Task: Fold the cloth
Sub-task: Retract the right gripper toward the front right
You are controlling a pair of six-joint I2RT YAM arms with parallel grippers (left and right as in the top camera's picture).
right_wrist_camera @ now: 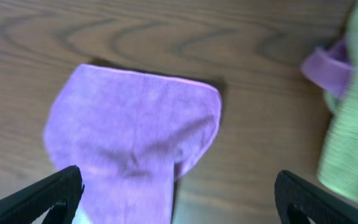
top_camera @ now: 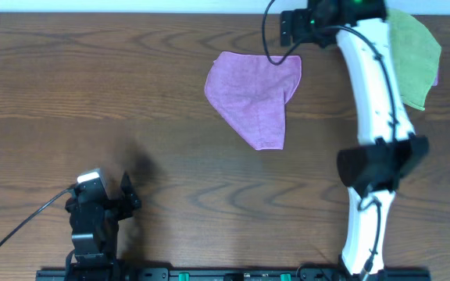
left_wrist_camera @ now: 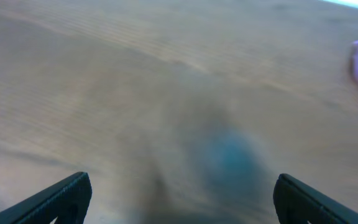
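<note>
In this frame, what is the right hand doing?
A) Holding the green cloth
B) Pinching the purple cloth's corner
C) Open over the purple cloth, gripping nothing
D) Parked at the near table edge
C: in the right wrist view, the right hand has its fingers spread wide apart, and the purple cloth lies loose below them, not pinched.

- We've got the cloth (top_camera: 252, 97) lying on the table (top_camera: 92, 78), up at 12 o'clock from the table's middle.
- Right at its 1 o'clock corner hangs the right gripper (right_wrist_camera: 179, 190).
- Out at 2 o'clock from the cloth, well apart, we see the other cloth (top_camera: 412, 58), partly under the right arm (top_camera: 373, 86).
- Down at 8 o'clock, the left gripper (left_wrist_camera: 182, 193) sits over the table, well apart from the cloth.
</note>
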